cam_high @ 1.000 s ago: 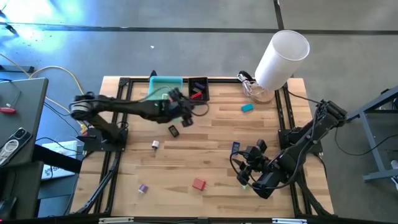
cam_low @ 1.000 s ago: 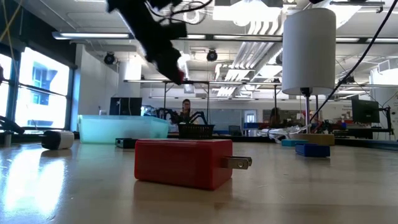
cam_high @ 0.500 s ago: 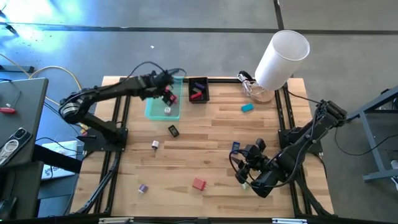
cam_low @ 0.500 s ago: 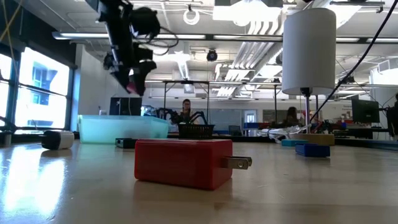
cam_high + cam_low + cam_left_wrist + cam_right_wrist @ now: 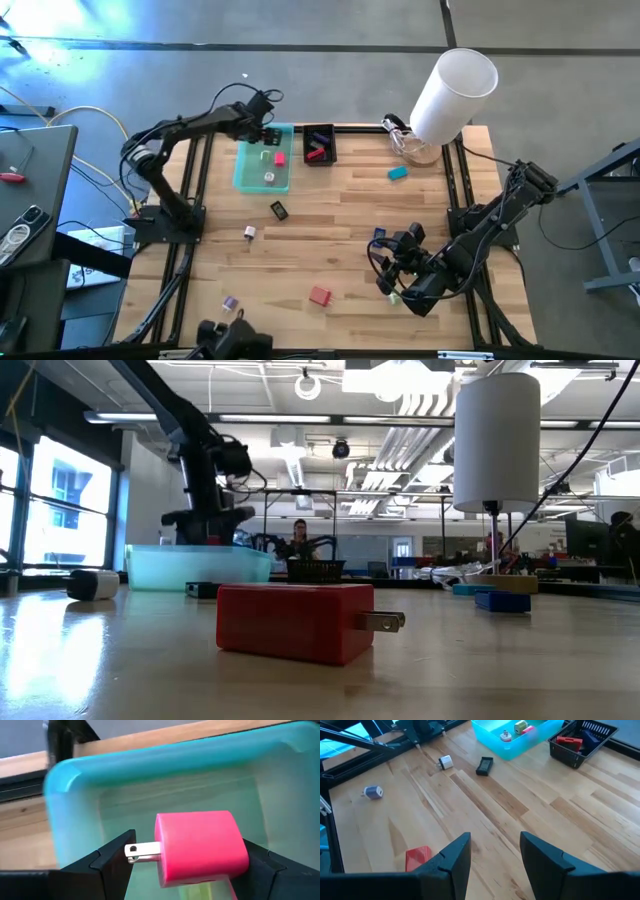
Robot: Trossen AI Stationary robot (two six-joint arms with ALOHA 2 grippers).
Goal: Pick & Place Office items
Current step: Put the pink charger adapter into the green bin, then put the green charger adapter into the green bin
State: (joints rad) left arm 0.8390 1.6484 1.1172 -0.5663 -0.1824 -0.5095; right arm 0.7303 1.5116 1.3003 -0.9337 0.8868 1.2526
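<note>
Pink charger (image 5: pixel 200 847) is sitting between the left gripper (image 5: pixel 192 865) fingers (clamped on it) inside the teal tray (image 5: pixel 247 172); releasing tilted risks it snagging. Right gripper (image 5: pixel 495 857) is waiting, fingers apart, above tabletop (image 5: pixel 340 220).

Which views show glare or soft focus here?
High view: blue-white glare on the floor at upper left. Low view: the red charger is soft up close and ceiling lights blow out. Left wrist view: the teal tray rim is blurred.
</note>
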